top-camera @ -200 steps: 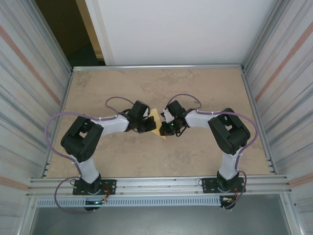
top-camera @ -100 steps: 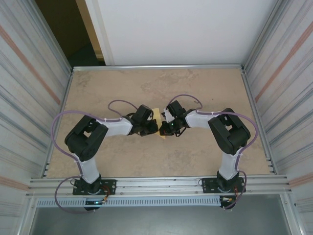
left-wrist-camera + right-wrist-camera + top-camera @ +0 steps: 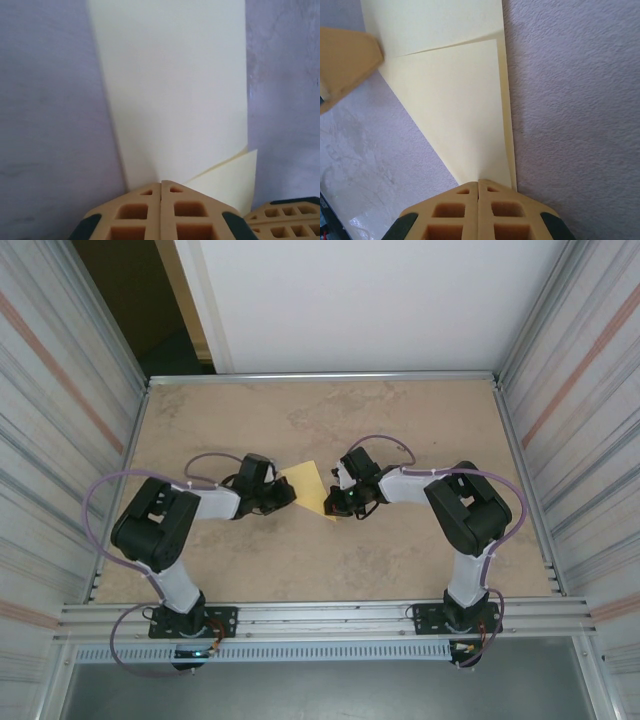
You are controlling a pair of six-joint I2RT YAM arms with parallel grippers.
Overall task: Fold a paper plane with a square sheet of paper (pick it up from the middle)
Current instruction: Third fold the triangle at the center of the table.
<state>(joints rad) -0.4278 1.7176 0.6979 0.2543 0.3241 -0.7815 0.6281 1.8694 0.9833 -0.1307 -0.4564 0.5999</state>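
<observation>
There are no words, numbers or signs to read in any of these pictures. The yellow paper [image 3: 175, 90] is plain with nothing written on it, and the table [image 3: 400, 410] has only a blotchy tan pattern.
</observation>
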